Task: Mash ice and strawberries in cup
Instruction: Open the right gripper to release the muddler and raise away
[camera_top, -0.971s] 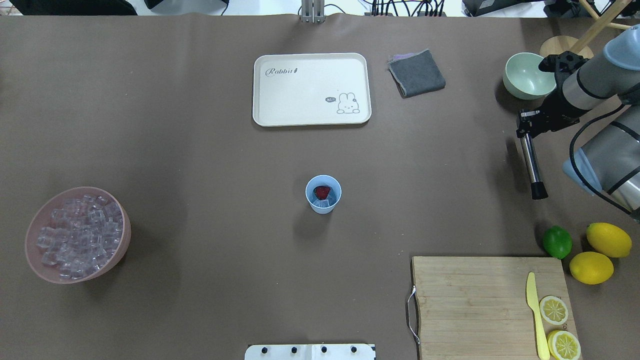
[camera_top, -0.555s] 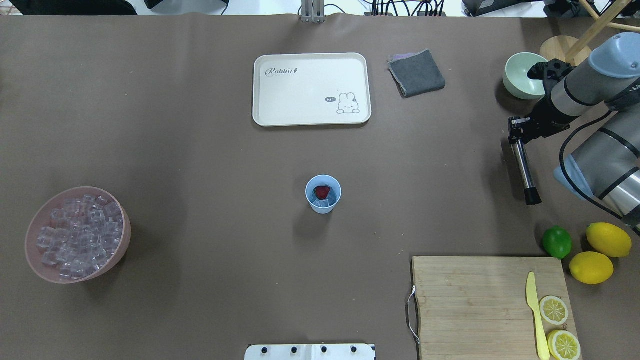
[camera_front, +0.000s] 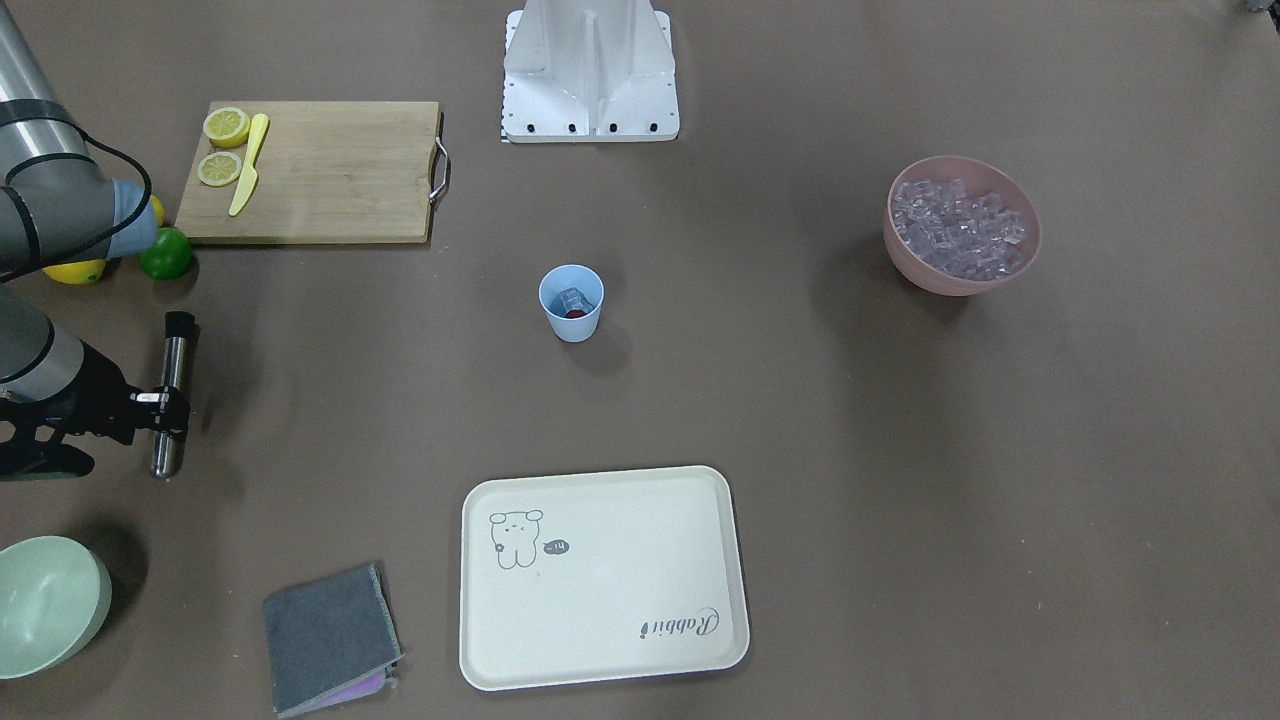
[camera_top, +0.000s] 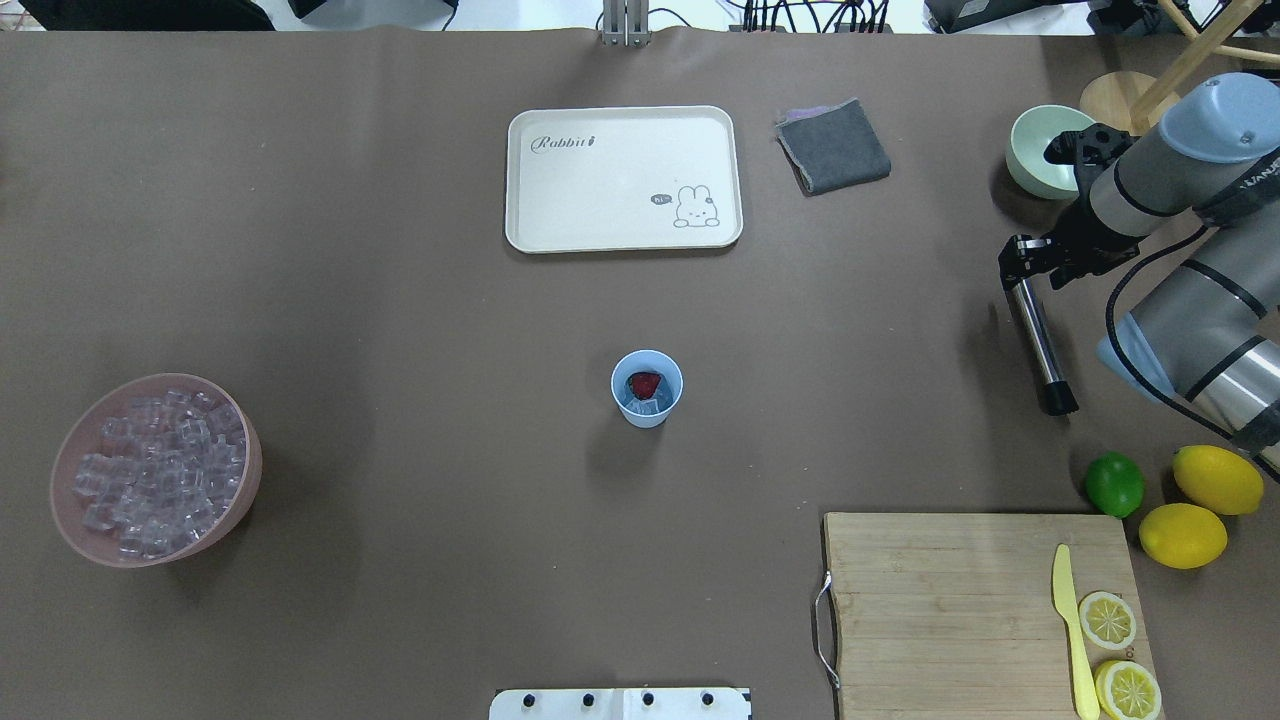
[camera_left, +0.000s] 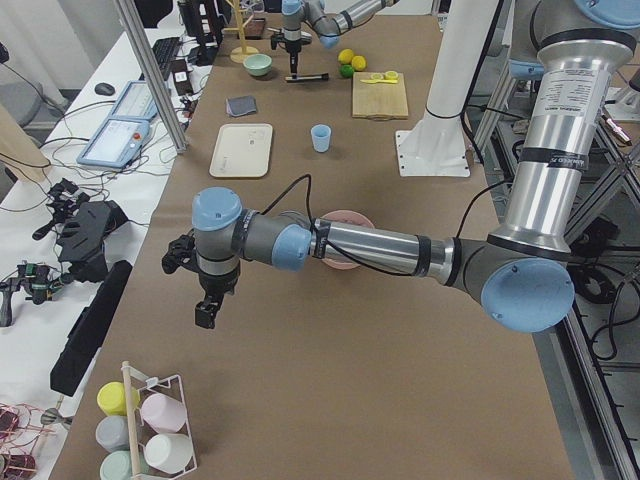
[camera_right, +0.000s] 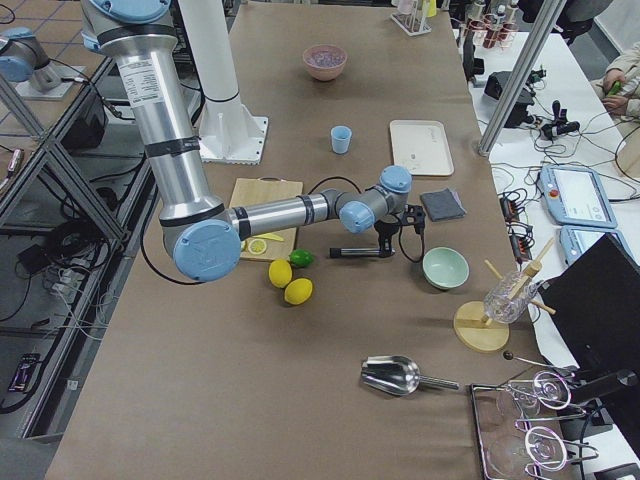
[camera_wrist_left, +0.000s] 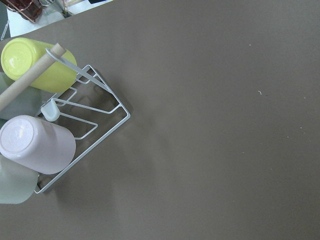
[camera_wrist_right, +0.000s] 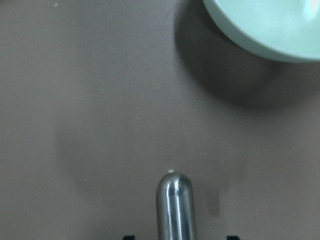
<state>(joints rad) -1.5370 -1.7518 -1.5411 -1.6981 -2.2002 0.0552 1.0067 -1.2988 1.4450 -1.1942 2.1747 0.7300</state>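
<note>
My right claw is letting go of the metal masher. It has slid a bit toward the table's middle since a moment ago. The cup sits mid-table with the strawberry and ice inside, not mashed yet. My left claw is empty; whether it is open or closed, I cannot tell.

The cream rectangular plastic tray carries the script word "Rabbit" in one corner; diagonally opposite that word, a drawn rabbit has a small speech bubble reading "hi".
</note>
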